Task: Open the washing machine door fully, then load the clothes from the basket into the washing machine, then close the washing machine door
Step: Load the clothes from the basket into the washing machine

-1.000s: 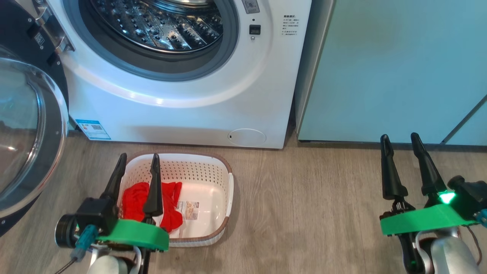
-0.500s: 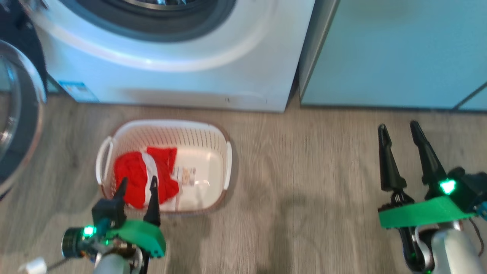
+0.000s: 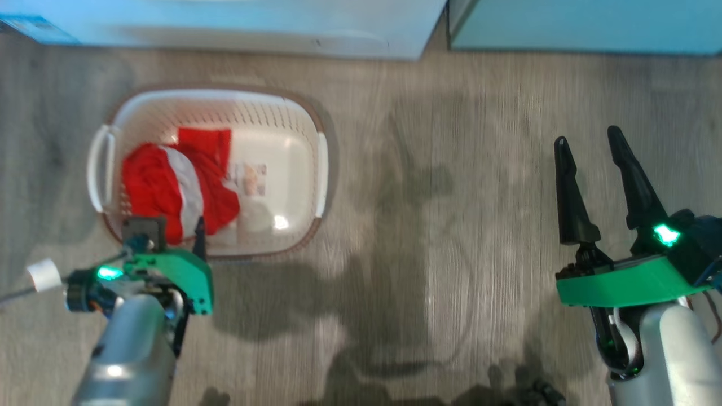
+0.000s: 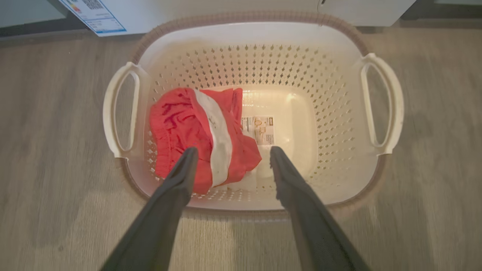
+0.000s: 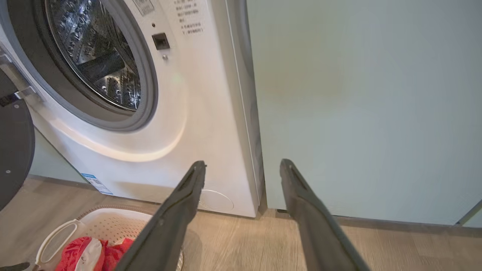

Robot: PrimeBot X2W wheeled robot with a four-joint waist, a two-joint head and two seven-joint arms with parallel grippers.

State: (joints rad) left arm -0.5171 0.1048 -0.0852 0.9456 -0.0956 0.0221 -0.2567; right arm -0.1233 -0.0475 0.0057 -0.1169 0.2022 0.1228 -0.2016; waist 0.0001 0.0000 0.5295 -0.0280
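The cream perforated basket (image 3: 214,95) stands on the floor before the washing machine (image 5: 188,94). In its left half lie the clothes (image 4: 184,128), red with a white stripe, white fabric under them. My left gripper (image 4: 233,149) is open, pointing down over the basket's near rim, its tips just above the near edge of the clothes and holding nothing. In the head view the left gripper (image 3: 172,225) is foreshortened. My right gripper (image 3: 586,136) hangs open and empty above bare floor to the right. The washing machine door (image 5: 13,150) stands swung open at the left, the steel drum (image 5: 94,56) exposed.
Pale teal cabinets (image 5: 357,113) stand right of the washer. Wood-look floor (image 3: 440,197) stretches between the basket and my right arm. A label sticker (image 4: 259,130) lies on the basket bottom. The blue energy sticker (image 4: 92,15) marks the washer's lower left corner.
The head camera has tilted down, so the washer slid out at the top. My left gripper tipped downward from above the basket to point into it. The right gripper stayed open.
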